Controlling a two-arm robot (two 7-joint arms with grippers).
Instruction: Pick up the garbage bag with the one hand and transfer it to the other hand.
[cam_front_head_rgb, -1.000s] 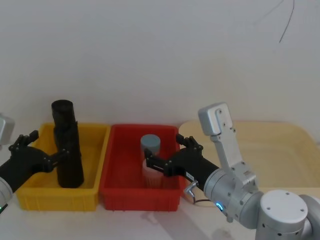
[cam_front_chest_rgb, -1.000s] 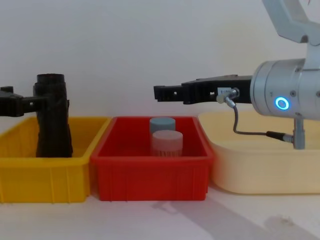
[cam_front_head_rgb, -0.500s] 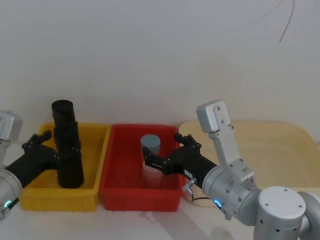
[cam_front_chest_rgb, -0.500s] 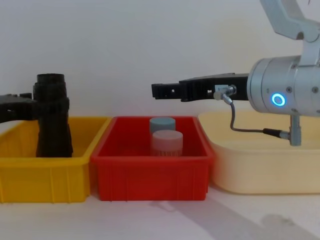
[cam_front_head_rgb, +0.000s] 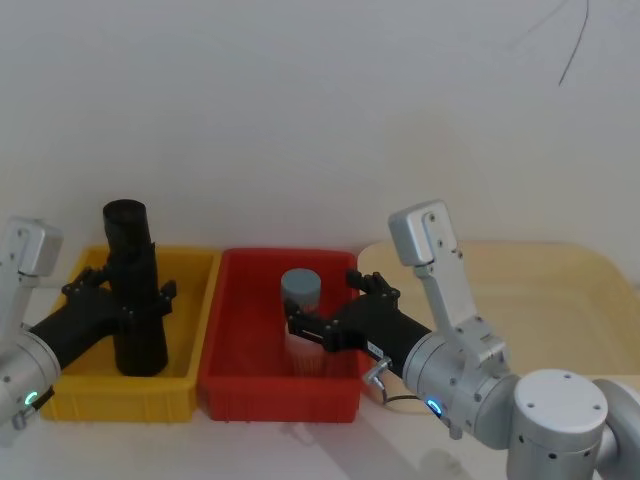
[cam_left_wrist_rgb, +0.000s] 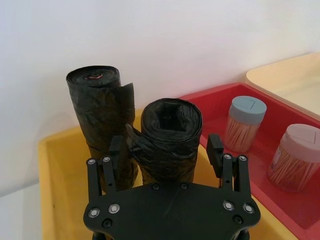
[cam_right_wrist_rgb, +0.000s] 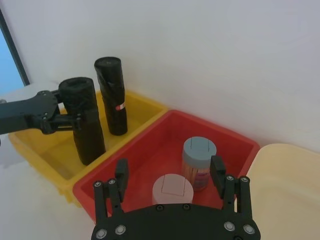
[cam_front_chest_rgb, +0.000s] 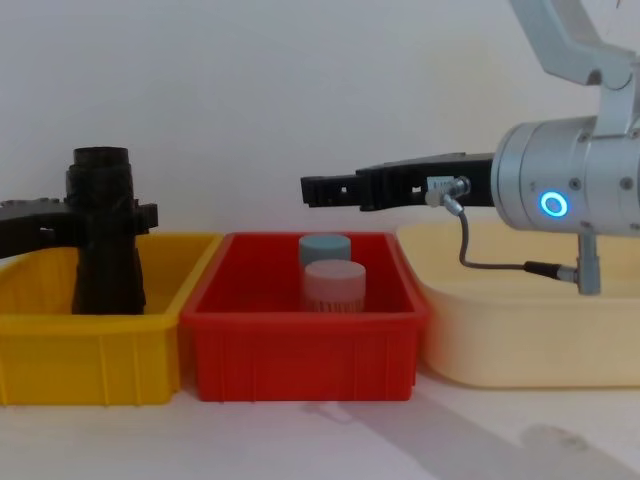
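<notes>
In the yellow bin (cam_front_head_rgb: 190, 258), my left end effector (cam_front_head_rgb: 120, 292) has advanced: its spread fingers now straddle the garbage bag (cam_front_head_rgb: 137, 335) and have not yet closed. Grasp looks ready. Right end effector (cam_front_head_rgb: 322, 298) waits spread over the red bin (cam_front_head_rgb: 290, 256).

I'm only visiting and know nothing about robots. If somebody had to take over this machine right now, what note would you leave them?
The left gripper is open, with a finger on each side of the garbage bag, partway up it, not yet closed.
The right gripper is open, hovers over the red bin and holds nothing.
The garbage bag stands upright in the yellow bin, next to a slimmer black roll.
Done: the left gripper is lined up on the bag.
Left: close on the bag, lift it, pass it to the right gripper, let go.
</notes>
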